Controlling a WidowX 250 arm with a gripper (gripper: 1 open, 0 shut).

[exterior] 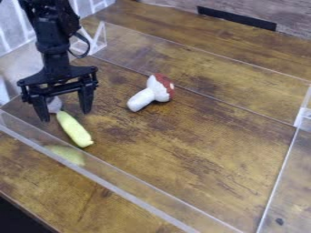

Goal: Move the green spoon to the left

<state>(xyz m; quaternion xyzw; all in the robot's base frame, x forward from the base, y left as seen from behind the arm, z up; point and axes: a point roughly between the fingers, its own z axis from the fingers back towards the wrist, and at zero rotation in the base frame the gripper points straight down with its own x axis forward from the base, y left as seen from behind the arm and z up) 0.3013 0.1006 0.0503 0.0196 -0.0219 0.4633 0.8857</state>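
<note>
Claw [57, 109], black and jointed, stands spread near the clear plastic wall [115, 187]; between its fingertips and that wall lies the yellow-green-handled spoon [75, 129] with a silver metal bowl. Rightward, past a white-stemmed, red-brown-capped toy mushroom [151, 94], brown wooden bench [219, 136] stretches bare.

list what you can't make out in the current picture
- Green spoon's metal bowl: camera view, largely blocked by the claw, so whether they touch is unclear
- Arm above the claw: camera view, cut off by the top edge
- Fine detail on the toy mushroom's cap: camera view, too small
</note>
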